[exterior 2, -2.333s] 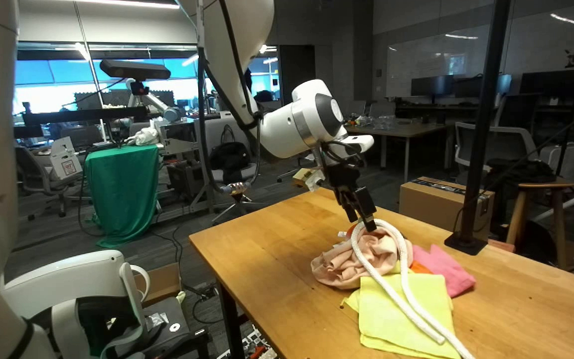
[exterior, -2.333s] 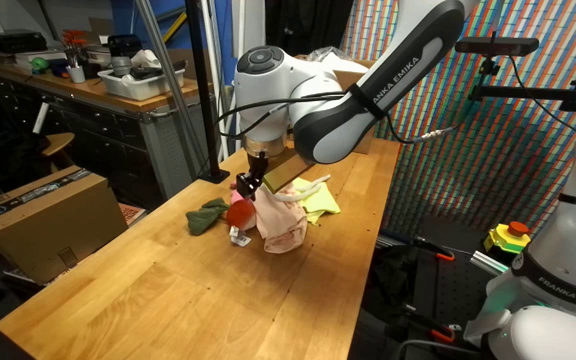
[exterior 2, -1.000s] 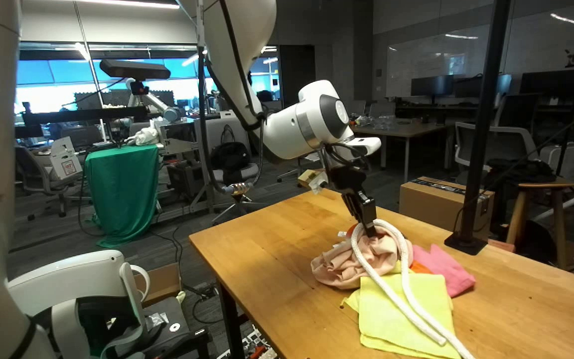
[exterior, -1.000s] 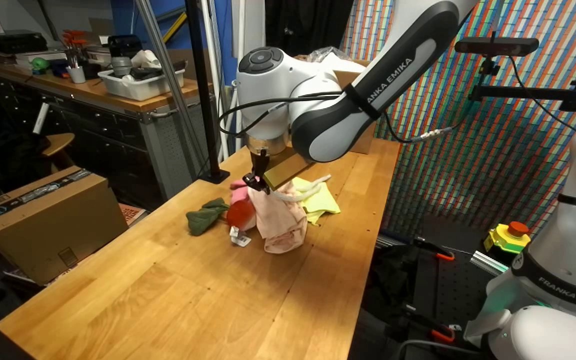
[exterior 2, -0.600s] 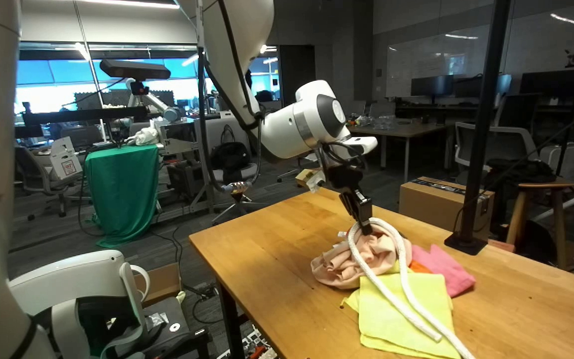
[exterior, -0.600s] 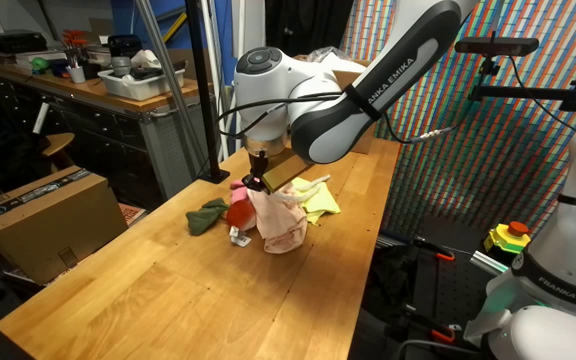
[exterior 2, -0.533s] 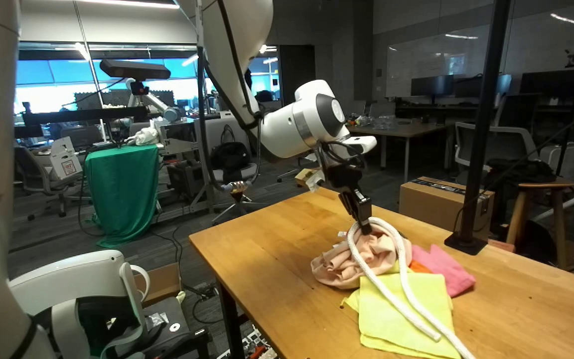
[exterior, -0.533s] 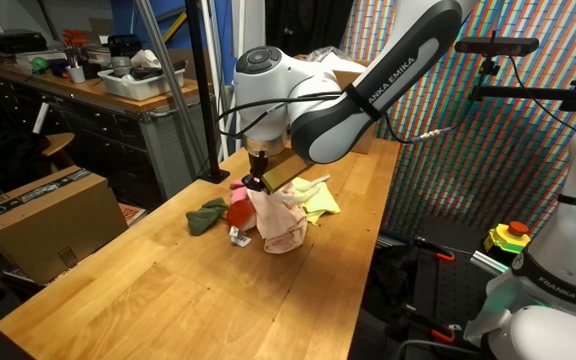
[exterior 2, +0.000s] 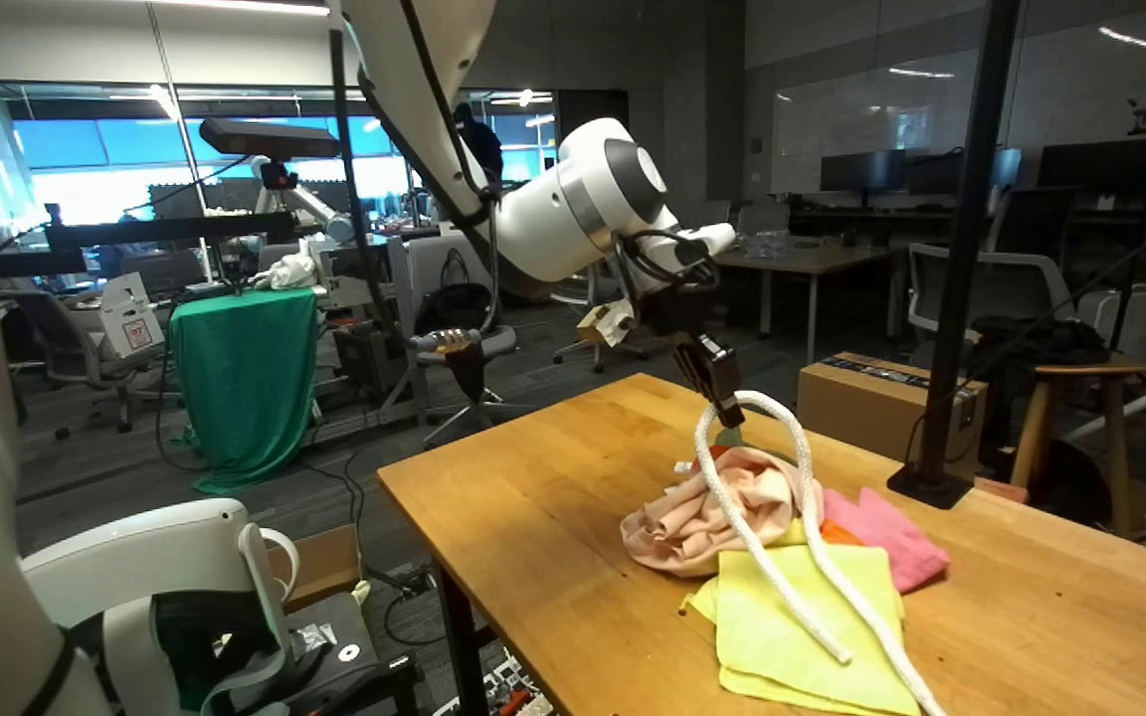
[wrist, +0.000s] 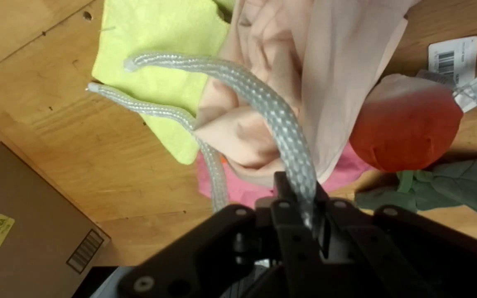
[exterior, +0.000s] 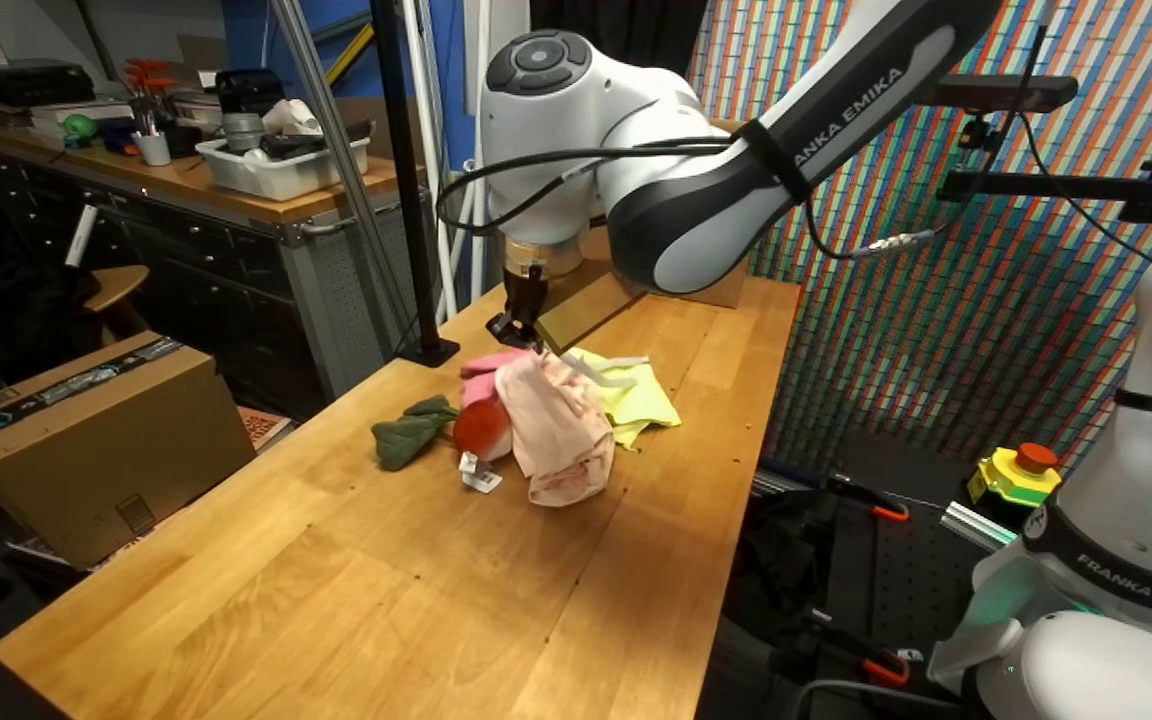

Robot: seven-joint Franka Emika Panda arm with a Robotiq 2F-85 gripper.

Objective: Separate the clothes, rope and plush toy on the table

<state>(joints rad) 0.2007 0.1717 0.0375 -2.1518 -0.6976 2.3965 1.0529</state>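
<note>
White braided rope (exterior 2: 800, 438) is pinched in the closed hand (exterior 2: 730, 413), its loop arching above the crumpled peach-pink cloth (exterior 2: 672, 537), its strands crossing the yellow-green cloth (exterior 2: 762, 641); bright pink cloth (exterior 2: 896, 542) and a radish-shaped plush toy (wrist: 408, 124) lie on the tabletop (exterior 2: 533, 477).

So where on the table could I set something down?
In an exterior view, bare table spreads from the peach cloth and plush toy to the near edge. In the wrist view, more lies between yellow cloth and cardboard box. It's crowded below the fingers, with hanging rope and pink cloth too.
</note>
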